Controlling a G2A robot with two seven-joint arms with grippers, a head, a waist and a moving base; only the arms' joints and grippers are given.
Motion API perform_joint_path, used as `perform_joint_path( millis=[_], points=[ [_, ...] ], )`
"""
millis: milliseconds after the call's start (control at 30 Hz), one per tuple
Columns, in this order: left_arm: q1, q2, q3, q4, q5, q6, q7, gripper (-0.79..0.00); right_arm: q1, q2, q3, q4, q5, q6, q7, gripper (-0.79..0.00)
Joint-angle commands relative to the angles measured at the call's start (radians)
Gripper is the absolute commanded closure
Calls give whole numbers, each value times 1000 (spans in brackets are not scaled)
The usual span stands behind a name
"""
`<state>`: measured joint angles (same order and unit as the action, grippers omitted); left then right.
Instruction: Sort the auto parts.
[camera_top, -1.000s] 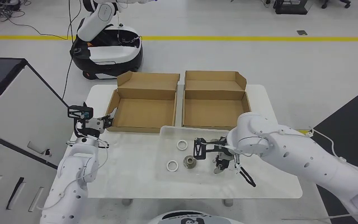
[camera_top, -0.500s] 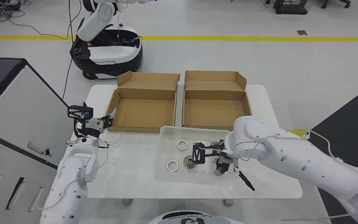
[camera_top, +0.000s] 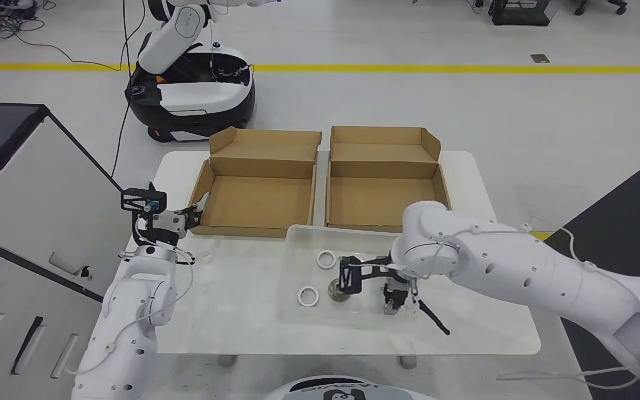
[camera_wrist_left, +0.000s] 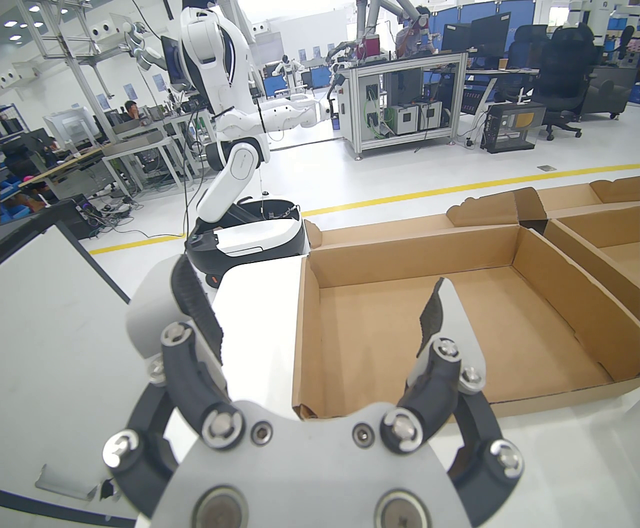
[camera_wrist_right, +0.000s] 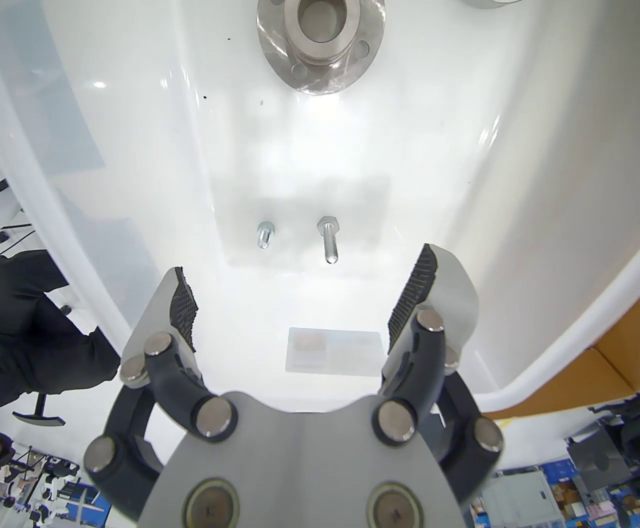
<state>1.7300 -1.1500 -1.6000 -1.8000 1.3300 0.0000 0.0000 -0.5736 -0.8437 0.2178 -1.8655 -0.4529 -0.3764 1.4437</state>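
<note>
The right end effector, fingers apart, hangs in the white tray at lower centre of the top view, just short of two bolts. The step is probably a grasp, so straddle the longer bolt across its shank, clear of the shorter bolt beside it. Count, near to far: two bolts, one steel flange, two white rings, and two open cardboard boxes at upper centre. The left end effector, likewise spread and empty, stands at the left edge of the counter.

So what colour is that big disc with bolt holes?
Shiny silver disc, clearest in the right wrist view.
</note>
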Motion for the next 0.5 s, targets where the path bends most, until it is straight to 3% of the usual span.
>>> perform_joint_path(
  millis=[0, 100, 467],
  points=[
    [0, 0, 0, 0, 0, 0, 0, -785, 11, -7, -11, 15, 7, -2, -2, -702],
    [0, 0, 0, 0, 0, 0, 0, -785, 24, -18, -28, 40, 19, -7, -7, -603],
    [0, 0, 0, 0, 0, 0, 0, -785, 37, -49, -48, 98, 35, -17, -17, -489]
  ],
)
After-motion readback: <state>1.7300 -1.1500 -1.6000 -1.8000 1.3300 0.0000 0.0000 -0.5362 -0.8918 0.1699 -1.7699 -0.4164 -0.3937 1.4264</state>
